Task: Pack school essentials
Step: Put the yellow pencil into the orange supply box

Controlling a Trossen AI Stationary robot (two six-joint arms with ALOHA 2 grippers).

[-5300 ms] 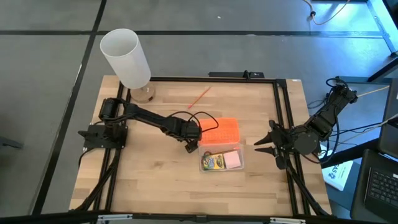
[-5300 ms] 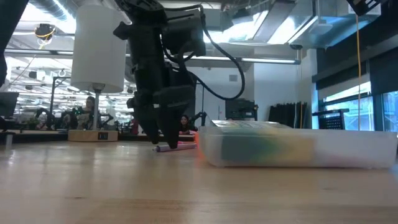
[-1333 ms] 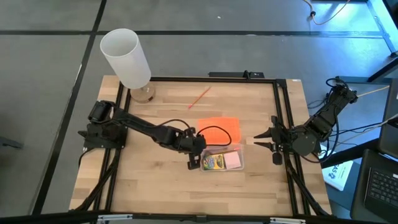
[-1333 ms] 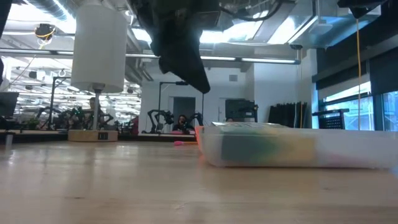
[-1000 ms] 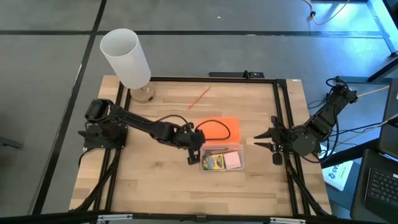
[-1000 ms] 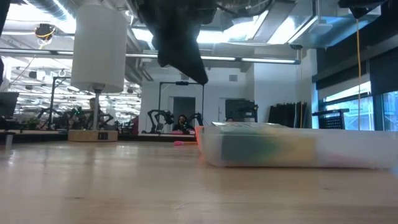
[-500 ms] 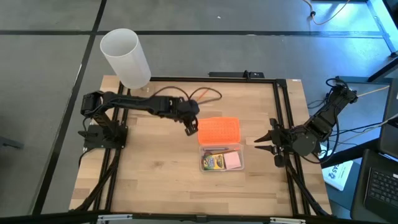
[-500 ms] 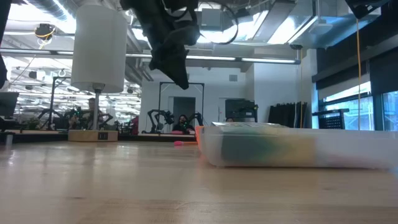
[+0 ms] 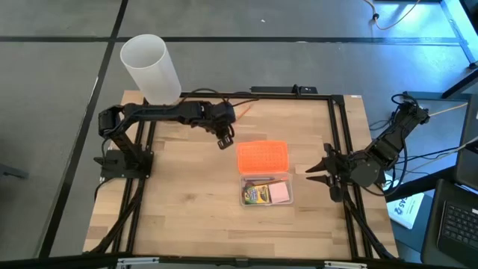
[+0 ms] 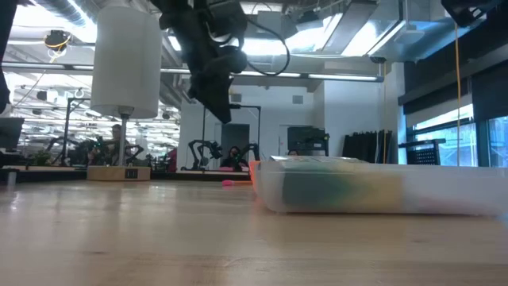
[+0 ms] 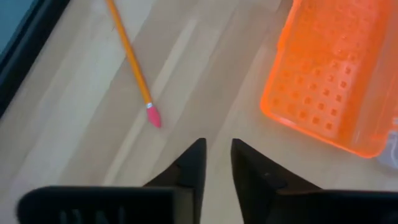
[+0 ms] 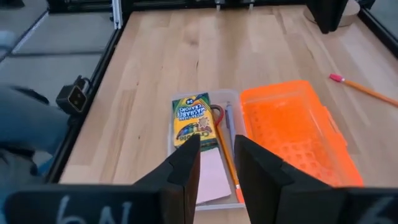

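Observation:
The open clear box (image 9: pixel 266 192) lies on the table and holds the green-and-yellow crayon box (image 12: pixel 189 118), the pink sticky-note pad (image 12: pixel 211 175), red-handled scissors (image 12: pixel 217 112), a pen (image 12: pixel 229 124) and a pencil (image 12: pixel 227 163). Its orange lid (image 9: pixel 262 157) lies flat at its far side. One loose orange pencil (image 11: pixel 132 61) with a pink eraser rests on the table near the far edge. My left gripper (image 9: pixel 224 140) hovers slightly open above the table between that pencil and the lid, holding nothing. My right gripper (image 9: pixel 317 171) waits open at the right edge.
A tall white cylinder (image 9: pixel 151 69) stands at the table's far left corner. A black frame rail (image 9: pixel 337 134) runs around the tabletop. Bare wood lies to the left of and in front of the box.
My left gripper has drawn away from the box's left end, going toward the table's far edge and slightly left, to a place near the loose pencil. It stays above the table. The orange lid, partly covered by the arm before, now shows whole.

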